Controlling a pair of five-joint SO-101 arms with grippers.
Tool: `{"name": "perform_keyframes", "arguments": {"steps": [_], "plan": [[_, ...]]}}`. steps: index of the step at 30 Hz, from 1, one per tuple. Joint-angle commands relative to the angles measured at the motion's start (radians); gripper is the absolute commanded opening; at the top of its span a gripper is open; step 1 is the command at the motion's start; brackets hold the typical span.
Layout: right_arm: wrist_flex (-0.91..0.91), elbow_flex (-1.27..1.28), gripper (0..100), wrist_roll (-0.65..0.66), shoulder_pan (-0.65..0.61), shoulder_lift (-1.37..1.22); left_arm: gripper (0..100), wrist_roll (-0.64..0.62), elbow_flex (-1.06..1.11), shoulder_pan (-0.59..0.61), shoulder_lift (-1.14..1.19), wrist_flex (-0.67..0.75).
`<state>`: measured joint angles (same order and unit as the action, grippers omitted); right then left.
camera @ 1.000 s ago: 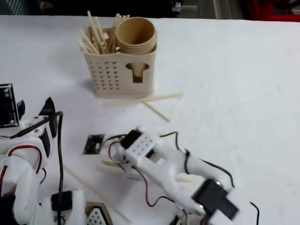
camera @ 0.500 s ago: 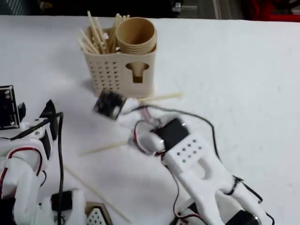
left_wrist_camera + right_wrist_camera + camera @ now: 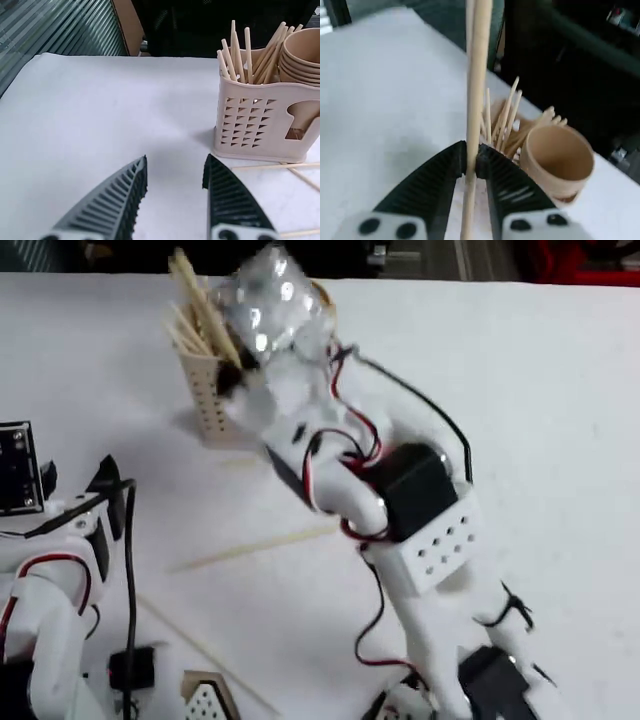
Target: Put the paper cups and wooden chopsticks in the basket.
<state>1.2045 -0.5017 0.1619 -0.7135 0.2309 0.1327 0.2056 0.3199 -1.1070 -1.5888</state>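
- So, the right tool [image 3: 471, 160] is seen clamped shut on a single wooden chopstick [image 3: 477, 75]. The stick is gripped partway along, so it pokes out past the fingers on both sides.
- That tool is held up over the basket [image 3: 205, 400], which is sat toward the far side of the surface [image 3: 560, 390]. It's badly blurred in the high view, so how the stick lines up with the basket opening can't be told.
- The paper cups [image 3: 557, 155] are found nested in one stack inside the basket, at one end of it.
- A bunch of chopsticks [image 3: 235, 47] is stood in the other end, leaned at all sorts of angles, with the tips poking above the rim.
- The left tool [image 3: 176, 165] is held with its fingers apart and nothing between them. It's low over the surface, pointed at the basket and well apart from it.
- A loose chopstick [image 3: 255, 547] is seen lying flat on the surface, between the basket and the arm bases and just beside the right arm.
- A second loose stick [image 3: 200, 645] is laid at a slant closer to the near edge, by the left arm [image 3: 55, 570].
- In the left wrist view, more loose sticks [image 3: 280, 166] are seen lying on the surface right at the foot of the basket.
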Motion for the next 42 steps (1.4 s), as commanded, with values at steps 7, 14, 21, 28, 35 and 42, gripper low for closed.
{"name": "perform_keyframes", "arguments": {"steps": [7,14,21,28,35,42], "plan": [[-0.292,-0.431,1.8,-0.112,0.071,-0.320,19,0.075,0.000,0.007,-0.002,0.000],[-0.504,-0.497,1.8,-0.152,0.120,-0.547,19,0.075,0.000,0.007,-0.002,0.003],[-0.529,-0.497,2.0,-0.143,0.131,-0.684,19,0.075,0.000,0.007,-0.002,0.003],[-0.354,-0.497,20.4,-0.143,0.136,-0.644,19,0.075,0.000,0.007,-0.002,0.003],[0.091,-0.496,5.6,-0.141,0.185,-0.394,19,0.155,0.002,0.007,-0.002,-0.006],[0.466,-0.486,2.6,-0.049,0.275,-0.263,19,0.172,0.002,0.007,0.002,-0.009]]}}
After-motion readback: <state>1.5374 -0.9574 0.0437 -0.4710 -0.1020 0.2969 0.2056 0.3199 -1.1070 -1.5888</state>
